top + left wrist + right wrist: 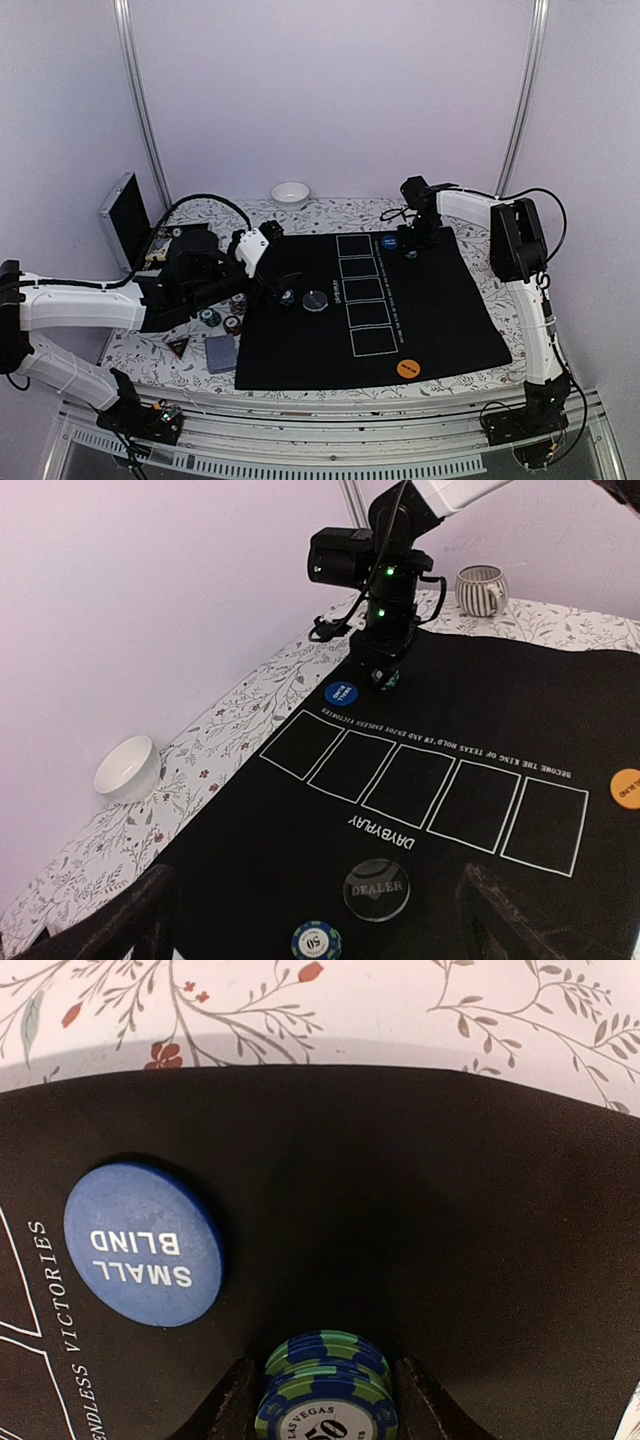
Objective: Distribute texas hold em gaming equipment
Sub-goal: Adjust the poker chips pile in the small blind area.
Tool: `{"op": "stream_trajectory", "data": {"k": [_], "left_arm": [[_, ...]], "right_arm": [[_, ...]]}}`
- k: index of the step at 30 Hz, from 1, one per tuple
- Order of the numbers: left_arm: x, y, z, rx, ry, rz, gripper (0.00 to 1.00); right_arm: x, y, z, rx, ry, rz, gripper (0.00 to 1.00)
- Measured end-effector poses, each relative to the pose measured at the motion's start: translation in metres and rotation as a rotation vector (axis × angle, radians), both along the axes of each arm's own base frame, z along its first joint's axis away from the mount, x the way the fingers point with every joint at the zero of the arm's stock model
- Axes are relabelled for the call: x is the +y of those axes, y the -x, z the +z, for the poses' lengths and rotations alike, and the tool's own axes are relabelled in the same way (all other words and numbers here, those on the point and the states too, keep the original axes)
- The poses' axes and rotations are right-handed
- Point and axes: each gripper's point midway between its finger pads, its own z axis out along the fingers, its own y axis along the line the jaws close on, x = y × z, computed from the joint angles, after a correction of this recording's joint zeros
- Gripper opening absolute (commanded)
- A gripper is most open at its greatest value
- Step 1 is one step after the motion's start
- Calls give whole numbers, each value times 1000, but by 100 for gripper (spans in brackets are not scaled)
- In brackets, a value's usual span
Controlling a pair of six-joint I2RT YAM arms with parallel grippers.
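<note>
We see the right claw (322,1370) low over the far right part of the black mat (420,1210). Its two fingers (228,1410) are drawn in on either side of a short chip stack (325,1385) of green-and-blue poker chips. The pads seem to meet its rim on both sides, though we cannot tell whether the stack is off the mat. Just beside it lies the blue small-blind disc (143,1245). The left claw (318,872) hangs over the mat's left side, its fingers spread wide with nothing between them. Beneath it lie a single green chip (316,942) and the dealer disc (375,888), close together. An orange disc (407,368) rests near the mat's near right edge. Off the mat to the left lie loose chips (210,317), the triangle marker (179,346) and the cards (220,353).
</note>
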Motion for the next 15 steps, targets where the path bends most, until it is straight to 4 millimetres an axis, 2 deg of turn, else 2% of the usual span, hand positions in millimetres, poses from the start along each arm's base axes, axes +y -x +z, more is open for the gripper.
{"op": "stream_trajectory", "data": {"k": [8, 13, 15], "left_arm": [[1, 0, 4, -8, 7, 2, 98], [1, 0, 4, -8, 7, 3, 98], [1, 0, 4, -7, 7, 3, 98]], "right_arm": [[0, 0, 0, -2, 0, 1, 43], [-1, -1, 1, -5, 4, 0, 71], [-1, -2, 1, -11, 6, 2, 79]]}}
